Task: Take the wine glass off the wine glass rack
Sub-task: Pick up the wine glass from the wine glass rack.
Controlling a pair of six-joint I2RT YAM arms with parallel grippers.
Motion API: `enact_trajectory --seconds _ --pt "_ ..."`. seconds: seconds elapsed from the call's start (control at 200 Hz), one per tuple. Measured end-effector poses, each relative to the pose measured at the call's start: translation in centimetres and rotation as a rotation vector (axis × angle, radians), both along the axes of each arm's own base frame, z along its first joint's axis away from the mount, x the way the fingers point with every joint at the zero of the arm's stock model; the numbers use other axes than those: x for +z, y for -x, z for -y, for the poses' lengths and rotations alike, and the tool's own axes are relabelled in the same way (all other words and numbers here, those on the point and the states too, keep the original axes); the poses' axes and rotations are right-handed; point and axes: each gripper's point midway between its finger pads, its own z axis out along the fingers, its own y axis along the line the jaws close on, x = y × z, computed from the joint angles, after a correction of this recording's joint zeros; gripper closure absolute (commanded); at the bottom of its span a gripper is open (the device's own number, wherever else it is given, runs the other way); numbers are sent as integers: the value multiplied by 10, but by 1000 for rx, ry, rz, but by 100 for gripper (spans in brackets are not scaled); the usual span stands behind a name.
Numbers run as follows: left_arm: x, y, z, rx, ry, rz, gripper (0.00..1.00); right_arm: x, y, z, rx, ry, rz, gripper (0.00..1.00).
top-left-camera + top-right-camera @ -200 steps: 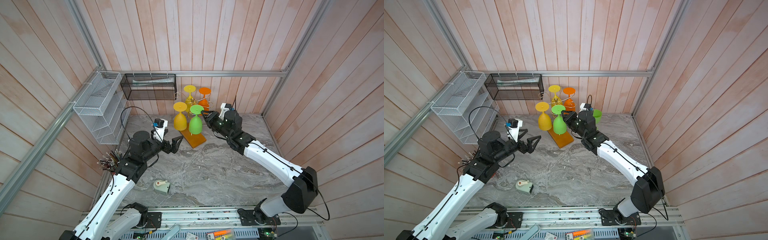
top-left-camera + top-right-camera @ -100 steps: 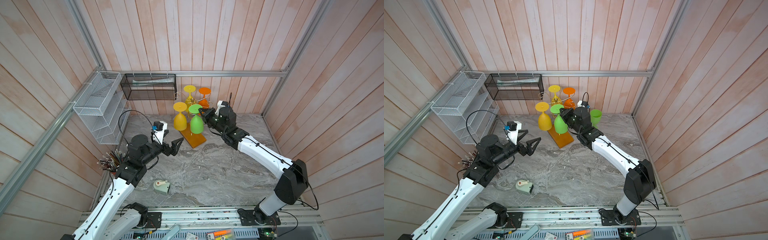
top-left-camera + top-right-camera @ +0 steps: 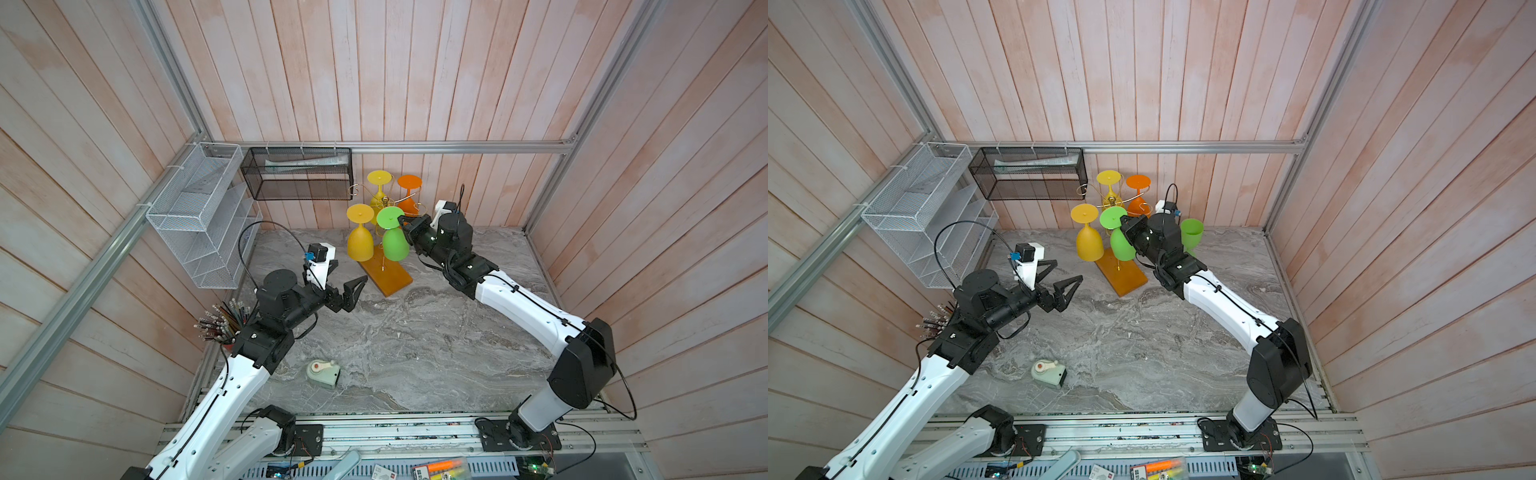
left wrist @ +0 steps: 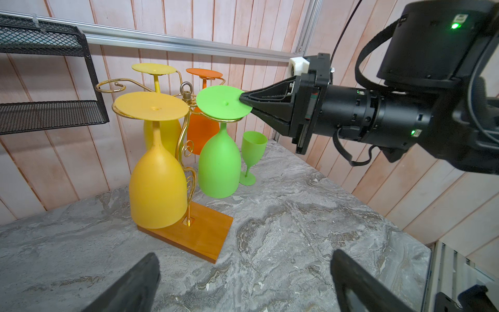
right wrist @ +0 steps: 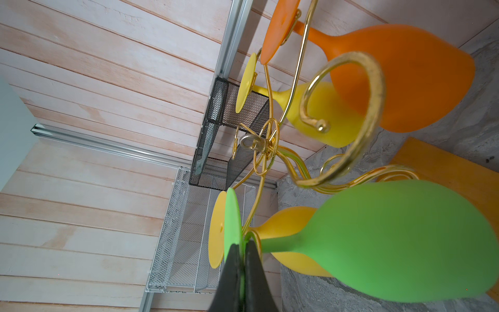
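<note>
The wine glass rack [image 3: 388, 274] is a gold wire stand on an orange-brown base [image 4: 205, 235] at the back of the table. A green wine glass [image 3: 394, 245] hangs upside down from one of its arms. My right gripper [image 3: 402, 222] is shut on the rim of that glass's flat foot [image 5: 232, 216], one finger on each face, as the right gripper [image 5: 243, 245] shows in its wrist view. My left gripper [image 3: 1064, 272] hovers open and holds nothing, above the table left of the base. The green wine glass [image 4: 220, 167] still rests on its wire arm.
Yellow-orange [image 3: 360, 243], yellow [image 3: 379, 183] and orange [image 3: 409, 187] glasses also hang on the rack. A small green glass [image 3: 1192, 235] stands upright behind my right wrist. Black mesh basket [image 3: 299, 174] and white wire shelf [image 3: 199, 216] hang on the walls. Pencil cup [image 3: 220, 324] and pale tape dispenser [image 3: 323, 370] lie left.
My right gripper moved in to the green glass's foot and closed on its rim. The left arm has barely moved and stays open.
</note>
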Motion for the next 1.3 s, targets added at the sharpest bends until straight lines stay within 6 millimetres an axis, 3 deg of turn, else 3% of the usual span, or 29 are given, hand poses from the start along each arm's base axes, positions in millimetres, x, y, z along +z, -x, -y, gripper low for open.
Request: enact_trajectory --seconds 0.275,0.61,1.3 --pt "-3 -1 1 0 -3 -7 0 2 3 -3 4 5 8 100" --pt "-5 -2 1 0 -5 -11 0 30 25 3 4 -10 63 100" --pt "-8 -4 2 0 -9 -21 0 15 28 -9 27 11 38 100"
